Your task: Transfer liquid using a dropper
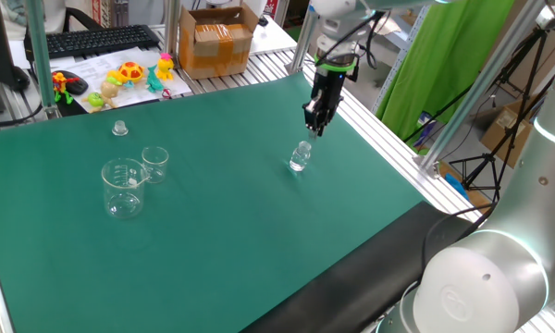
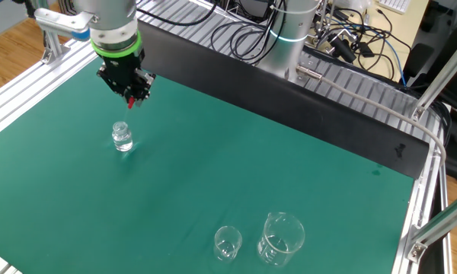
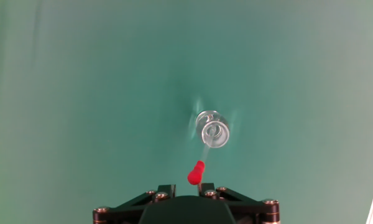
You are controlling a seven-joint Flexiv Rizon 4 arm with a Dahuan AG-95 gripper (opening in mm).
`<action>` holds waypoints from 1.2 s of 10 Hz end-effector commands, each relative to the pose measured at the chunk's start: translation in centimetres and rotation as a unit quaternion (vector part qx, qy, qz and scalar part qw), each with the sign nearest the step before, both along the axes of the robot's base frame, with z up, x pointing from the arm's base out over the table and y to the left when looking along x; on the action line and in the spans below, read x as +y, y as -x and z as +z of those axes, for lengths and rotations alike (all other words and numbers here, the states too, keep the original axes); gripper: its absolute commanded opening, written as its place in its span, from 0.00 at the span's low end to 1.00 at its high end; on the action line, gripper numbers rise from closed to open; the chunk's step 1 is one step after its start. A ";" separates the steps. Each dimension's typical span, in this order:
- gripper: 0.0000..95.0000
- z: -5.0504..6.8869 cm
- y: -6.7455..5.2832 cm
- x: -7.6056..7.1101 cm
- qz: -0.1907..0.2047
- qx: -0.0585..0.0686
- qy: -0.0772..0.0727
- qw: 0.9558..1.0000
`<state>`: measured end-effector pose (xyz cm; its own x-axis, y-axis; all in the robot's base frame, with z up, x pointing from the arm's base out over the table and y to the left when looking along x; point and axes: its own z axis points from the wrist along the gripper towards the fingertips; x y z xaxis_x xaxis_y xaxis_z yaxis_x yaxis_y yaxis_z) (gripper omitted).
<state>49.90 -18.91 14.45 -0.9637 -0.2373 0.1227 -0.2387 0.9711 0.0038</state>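
Observation:
My gripper [image 1: 316, 128] [image 2: 133, 97] hangs above the green mat, shut on the dropper. The dropper's small red end [image 3: 196, 173] [image 2: 132, 102] shows just past my fingertips [image 3: 206, 186]. Its thin clear stem slants down toward the small clear vial [image 3: 214, 129]. The vial [image 1: 300, 157] [image 2: 122, 138] stands upright on the mat just below and beside the gripper. I cannot tell whether the stem's tip touches the vial's mouth. A large glass beaker [image 1: 123, 188] [image 2: 280, 237] and a small one [image 1: 154, 164] [image 2: 227, 243] stand together far across the mat.
A small clear cap [image 1: 119, 128] lies near the beakers. A cardboard box [image 1: 215, 42], toys [image 1: 129, 74] and a keyboard [image 1: 92, 40] sit beyond the mat. The arm's base [image 2: 289, 34] and cables stand behind the black strip.

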 end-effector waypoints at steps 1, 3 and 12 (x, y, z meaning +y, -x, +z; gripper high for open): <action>0.20 -0.3 -0.1 0.0 0.000 0.002 -0.001 1.000; 0.20 -0.8 -0.1 -0.1 0.001 0.001 -0.001 1.000; 0.20 -0.8 -0.2 -0.2 0.001 0.003 -0.002 1.000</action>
